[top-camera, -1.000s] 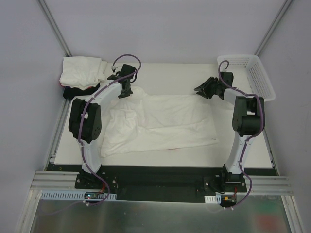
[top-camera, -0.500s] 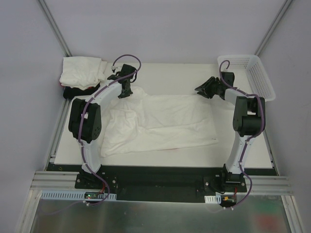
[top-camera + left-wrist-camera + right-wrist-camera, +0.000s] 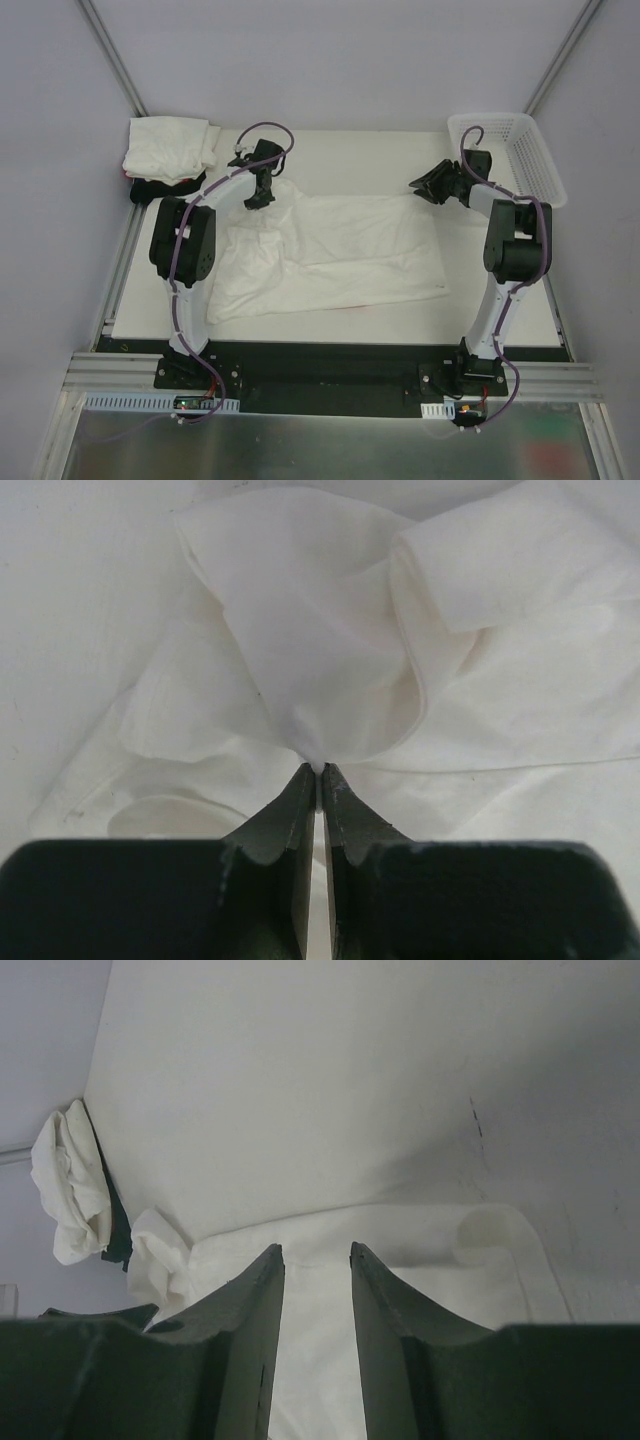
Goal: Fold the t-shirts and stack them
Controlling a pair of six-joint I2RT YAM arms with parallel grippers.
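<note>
In the top view, pale grey walls [image 3: 320, 60] close in the cell, with slanted aluminium posts [image 3: 110, 55] at upper left and upper right. At the upper left corner of the white table [image 3: 350, 150], a pile of folded white shirts [image 3: 168, 148] sits on a black shirt [image 3: 150, 190]. Just right of it, the left gripper [image 3: 261, 198] meets the upper left corner of the spread white t-shirt [image 3: 340, 250], which lies rumpled across the table's middle. Its wrist view shows the jaws together, clamped on a peak of that cloth. Further right, the right gripper [image 3: 415, 185] hangs near the shirt's upper right corner, jaws apart with nothing between them. A white mesh basket [image 3: 525, 150] stands at upper right.
</note>
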